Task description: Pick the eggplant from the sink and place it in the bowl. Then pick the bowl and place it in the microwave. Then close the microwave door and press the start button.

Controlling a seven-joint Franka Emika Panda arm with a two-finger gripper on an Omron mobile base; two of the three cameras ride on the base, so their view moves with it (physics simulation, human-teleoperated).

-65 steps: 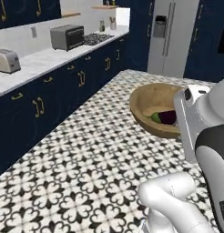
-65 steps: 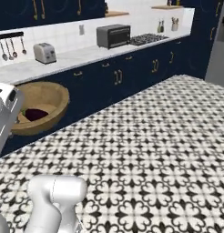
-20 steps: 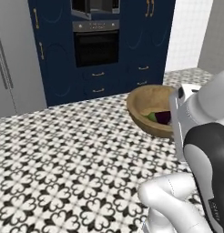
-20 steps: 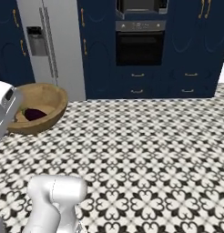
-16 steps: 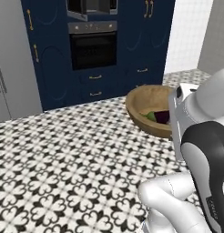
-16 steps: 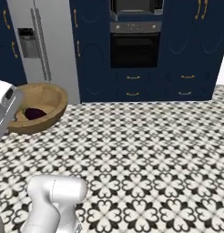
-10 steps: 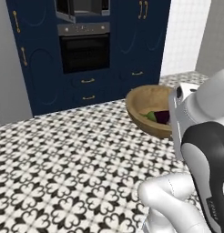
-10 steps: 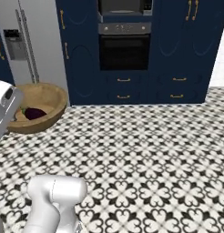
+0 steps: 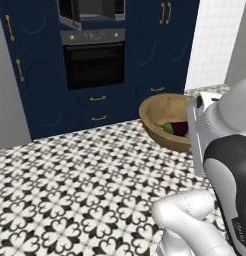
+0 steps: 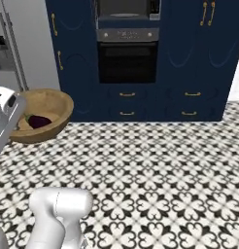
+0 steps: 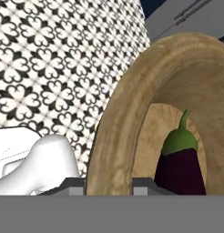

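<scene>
The wooden bowl (image 9: 162, 112) hangs above the floor beside my white hand, tilted, with the eggplant (image 9: 180, 128) lying inside it. In the hand view my gripper (image 11: 107, 185) is shut on the bowl (image 11: 118, 118), one fingertip on each side of its thick rim. The purple eggplant (image 11: 180, 166) with its green stem rests against the inner wall. From the right base the bowl (image 10: 53, 104) and eggplant (image 10: 39, 121) sit at the left edge. The microwave (image 9: 92, 11) (image 10: 125, 9) is set high in the navy cabinets ahead, its cavity showing. The sink is out of view.
A black oven (image 9: 93, 62) (image 10: 127, 61) with a display panel sits under the microwave, with drawers below. A grey fridge (image 10: 19, 44) stands to the left of the cabinets. Patterned tile floor (image 10: 155, 170) stretches between me and the cabinets.
The whole picture has shifted: the base has turned, so the oven column now sits nearer the middle of both base views. The bowl with the eggplant has stayed in my grip.
</scene>
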